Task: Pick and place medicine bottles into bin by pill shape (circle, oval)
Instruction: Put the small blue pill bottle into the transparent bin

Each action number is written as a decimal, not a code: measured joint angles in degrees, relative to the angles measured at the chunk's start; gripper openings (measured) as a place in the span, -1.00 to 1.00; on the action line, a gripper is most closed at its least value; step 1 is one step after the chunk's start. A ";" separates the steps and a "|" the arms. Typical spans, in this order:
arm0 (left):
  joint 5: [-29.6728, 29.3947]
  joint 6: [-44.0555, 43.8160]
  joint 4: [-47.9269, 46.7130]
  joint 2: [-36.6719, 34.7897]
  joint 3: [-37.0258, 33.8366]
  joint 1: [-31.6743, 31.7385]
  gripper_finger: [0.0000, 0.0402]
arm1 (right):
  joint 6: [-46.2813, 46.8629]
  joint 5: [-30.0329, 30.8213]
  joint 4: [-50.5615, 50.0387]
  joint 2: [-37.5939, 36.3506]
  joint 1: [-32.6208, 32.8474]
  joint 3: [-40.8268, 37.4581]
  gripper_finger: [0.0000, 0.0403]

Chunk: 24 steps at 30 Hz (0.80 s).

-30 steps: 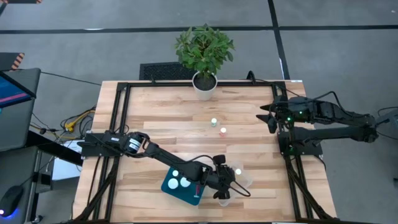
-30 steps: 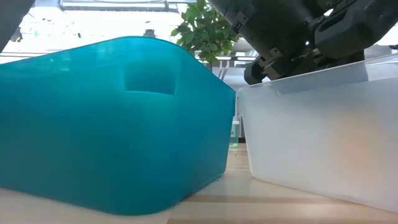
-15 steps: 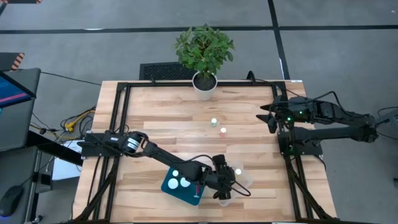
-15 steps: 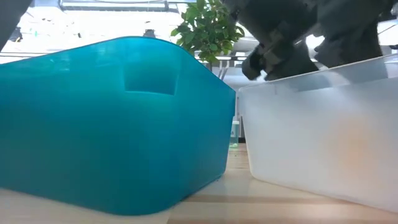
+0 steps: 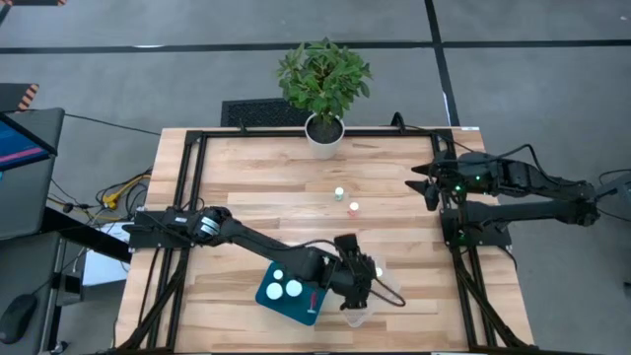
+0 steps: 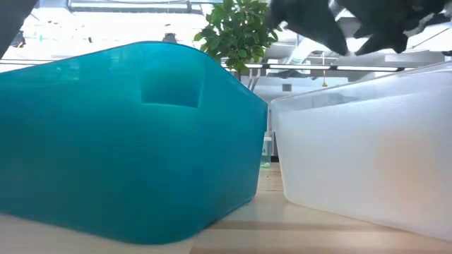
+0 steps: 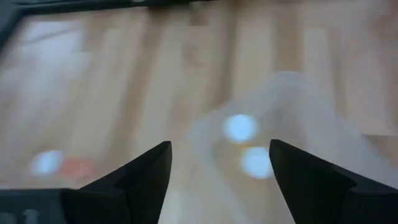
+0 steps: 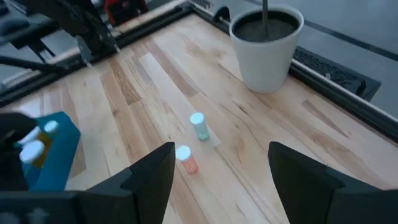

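Note:
My left gripper (image 5: 361,288) hangs open and empty above the clear bin (image 5: 388,286) near the table's front edge; in the left wrist view (image 7: 219,163) two white-capped bottles (image 7: 239,127) show inside that bin. The teal bin (image 5: 299,309) stands just left of it and holds white-capped bottles (image 5: 293,289). A greenish bottle (image 5: 339,193) and an orange bottle (image 5: 353,208) stand upright on the table's middle. My right gripper (image 8: 221,163) waits open and empty at the table's right side, facing them.
A potted plant (image 5: 323,133) stands at the table's far edge. The two bins (image 6: 127,141) (image 6: 367,155) stand side by side close to the front edge. A black frame (image 5: 187,197) runs around the tabletop.
My left gripper has risen from within the clear bin's rim to well above it, and has opened wider. Both bins have stayed where they were.

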 joint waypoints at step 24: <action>3.47 18.03 -32.78 -24.24 4.04 17.00 0.31 | 0.87 1.41 4.81 -1.19 -3.98 0.02 0.35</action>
